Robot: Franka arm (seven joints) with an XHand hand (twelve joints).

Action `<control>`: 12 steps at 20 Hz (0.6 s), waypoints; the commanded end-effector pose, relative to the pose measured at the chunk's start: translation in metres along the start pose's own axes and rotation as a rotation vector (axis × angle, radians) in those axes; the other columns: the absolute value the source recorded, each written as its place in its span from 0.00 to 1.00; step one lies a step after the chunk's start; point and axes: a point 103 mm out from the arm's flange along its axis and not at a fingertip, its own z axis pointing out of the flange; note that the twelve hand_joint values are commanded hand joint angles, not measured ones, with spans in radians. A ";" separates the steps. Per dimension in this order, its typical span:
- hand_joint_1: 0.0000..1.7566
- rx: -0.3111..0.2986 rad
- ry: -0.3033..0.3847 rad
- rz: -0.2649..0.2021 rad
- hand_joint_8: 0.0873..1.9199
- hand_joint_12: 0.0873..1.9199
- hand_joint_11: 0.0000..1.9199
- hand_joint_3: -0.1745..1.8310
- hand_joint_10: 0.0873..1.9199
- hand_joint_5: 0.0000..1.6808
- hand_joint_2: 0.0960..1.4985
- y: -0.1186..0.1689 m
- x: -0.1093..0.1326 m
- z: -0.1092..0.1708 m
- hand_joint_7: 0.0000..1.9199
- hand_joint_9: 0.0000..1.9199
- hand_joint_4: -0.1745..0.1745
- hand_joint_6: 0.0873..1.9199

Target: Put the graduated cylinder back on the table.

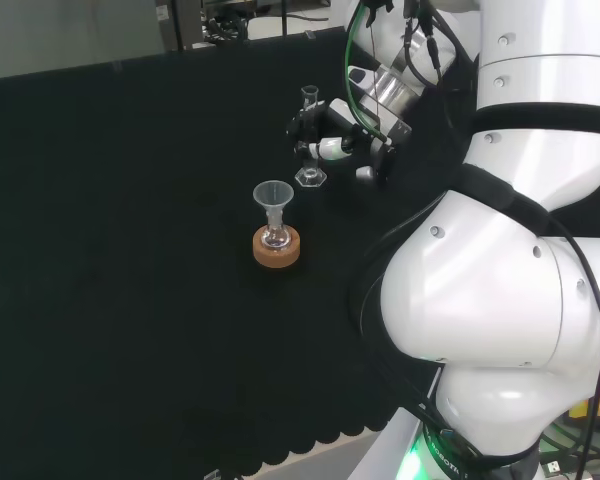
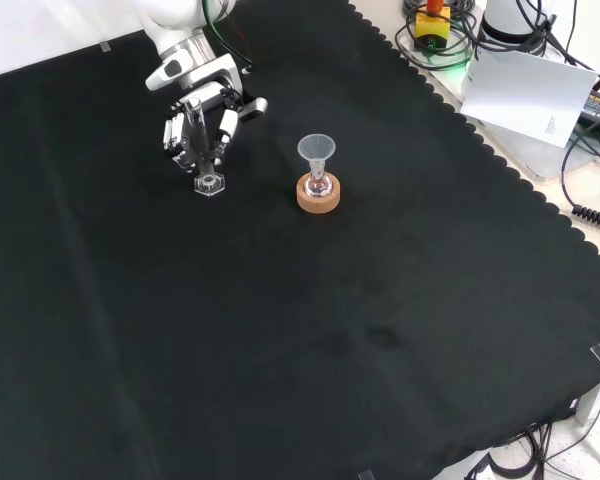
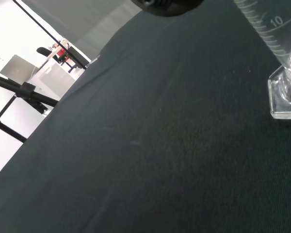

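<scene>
A clear graduated cylinder (image 1: 310, 176) stands upright with its hexagonal foot at the black cloth; I cannot tell whether the foot touches it. The hand (image 1: 336, 147) reaches in from the right in the head view, and its fingers curl round the cylinder's tube. In the front view the hand (image 2: 197, 124) comes down from the top, with the cylinder's foot (image 2: 209, 184) showing just below the fingers. Up close in the wrist view, the cylinder (image 3: 270, 28) shows its marked tube and foot.
A small round flask with a clear funnel in its neck (image 1: 274, 205) sits on a cork ring (image 1: 277, 249), a short way from the cylinder. In the front view the cork ring (image 2: 318, 194) lies right of the hand. Cables and papers (image 2: 525, 92) lie beyond the cloth's scalloped edge.
</scene>
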 end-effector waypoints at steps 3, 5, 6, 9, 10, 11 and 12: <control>0.61 0.032 0.023 0.016 0.25 0.58 0.36 0.00 0.00 0.44 0.65 -0.003 -0.002 -0.004 0.37 0.57 0.46 0.30; 0.59 0.032 0.028 0.016 0.26 0.60 0.33 0.00 0.00 0.39 0.64 -0.004 -0.001 -0.007 0.36 0.56 0.44 0.30; 0.58 0.028 0.031 0.015 0.26 0.61 0.32 0.00 0.00 0.38 0.63 -0.004 -0.001 -0.008 0.35 0.55 0.43 0.30; 0.56 0.021 0.025 0.012 0.26 0.63 0.28 0.00 0.00 0.32 0.62 -0.006 0.003 -0.016 0.32 0.52 0.40 0.27; 0.55 0.020 0.021 0.013 0.27 0.64 0.26 0.00 0.00 0.29 0.62 -0.006 0.004 -0.020 0.29 0.50 0.40 0.26; 0.54 0.018 0.014 0.015 0.27 0.65 0.24 0.00 0.00 0.28 0.61 -0.007 0.006 -0.023 0.26 0.48 0.40 0.24; 0.53 0.016 0.005 0.018 0.28 0.66 0.22 0.00 0.00 0.26 0.61 -0.009 0.007 -0.027 0.23 0.46 0.39 0.23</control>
